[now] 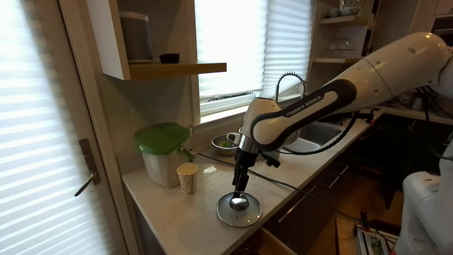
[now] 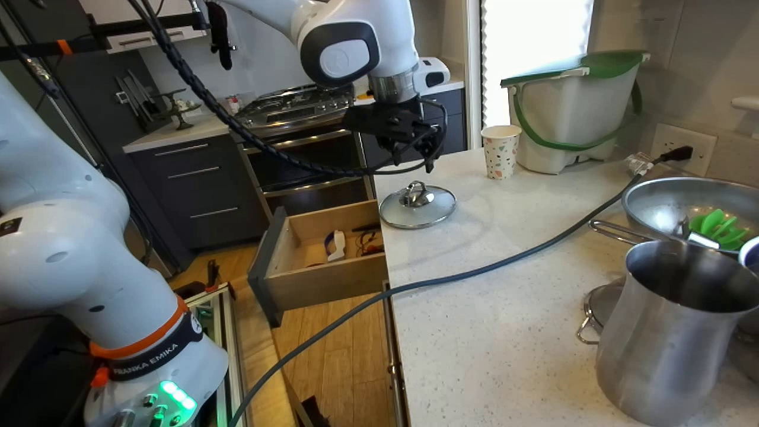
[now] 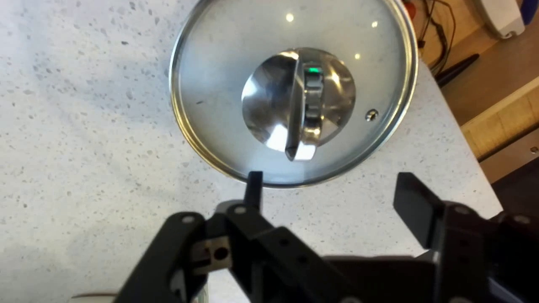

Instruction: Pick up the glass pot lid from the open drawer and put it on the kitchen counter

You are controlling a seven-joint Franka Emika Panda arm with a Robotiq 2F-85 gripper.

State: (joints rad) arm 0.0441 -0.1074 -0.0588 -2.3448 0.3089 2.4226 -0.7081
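Observation:
The glass pot lid point(image 1: 247, 217) lies flat on the pale kitchen counter point(image 1: 198, 223), by the edge above the open drawer point(image 1: 276, 244). In an exterior view the lid point(image 2: 424, 214) sits on the counter point(image 2: 486, 332) beside the drawer point(image 2: 326, 287), which holds a white item and wires. In the wrist view the lid point(image 3: 219, 105) shows its shiny metal loop handle. My gripper point(image 3: 331, 173) is open and empty, with its fingers apart. In an exterior view the gripper point(image 2: 414, 164) is above the lid, apart from it.
A paper cup point(image 2: 501, 153) and a green-lidded container point(image 2: 569, 118) stand on the counter near the lid. A dark cable point(image 2: 462, 277) crosses the counter and hangs over its edge. A steel pitcher point(image 2: 664, 350) and a steel bowl point(image 2: 652, 204) stand farther along.

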